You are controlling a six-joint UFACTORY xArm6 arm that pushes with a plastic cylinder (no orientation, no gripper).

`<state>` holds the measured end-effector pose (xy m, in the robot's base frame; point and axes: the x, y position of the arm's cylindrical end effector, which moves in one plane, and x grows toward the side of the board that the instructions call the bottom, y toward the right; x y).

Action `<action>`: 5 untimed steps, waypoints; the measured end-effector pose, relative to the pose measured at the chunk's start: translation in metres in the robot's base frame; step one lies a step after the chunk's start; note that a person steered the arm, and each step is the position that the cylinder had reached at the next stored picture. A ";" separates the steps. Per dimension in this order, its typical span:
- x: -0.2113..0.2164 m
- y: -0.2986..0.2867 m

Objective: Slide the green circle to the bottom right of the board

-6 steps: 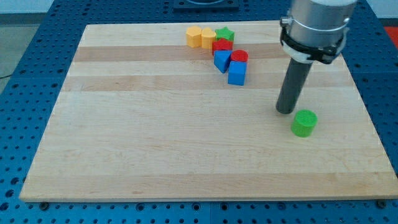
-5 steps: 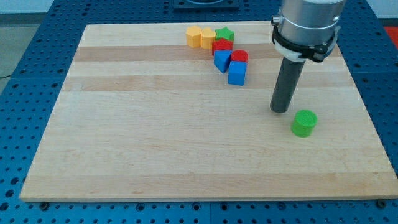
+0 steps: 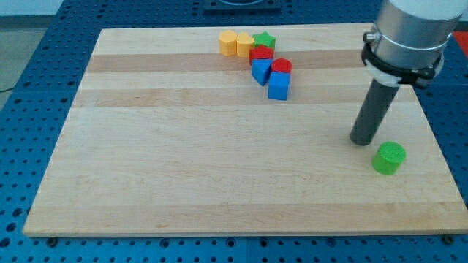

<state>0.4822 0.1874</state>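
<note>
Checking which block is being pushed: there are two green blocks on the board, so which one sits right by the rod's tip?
The green circle, alone near the view's right edge, just below-right of my tip. The green star sits in the top cluster.

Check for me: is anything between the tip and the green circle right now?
No. In the camera view my tip sits just up-left of the green circle, with only a thin strip of bare board showing between them.

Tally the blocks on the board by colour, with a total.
Yellow: 2
Green: 2, star and circle
Red: 2
Blue: 2
Total: 8
</note>
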 end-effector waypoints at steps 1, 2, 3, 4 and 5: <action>0.016 0.016; 0.024 0.016; 0.037 0.016; 0.049 0.016; 0.049 0.016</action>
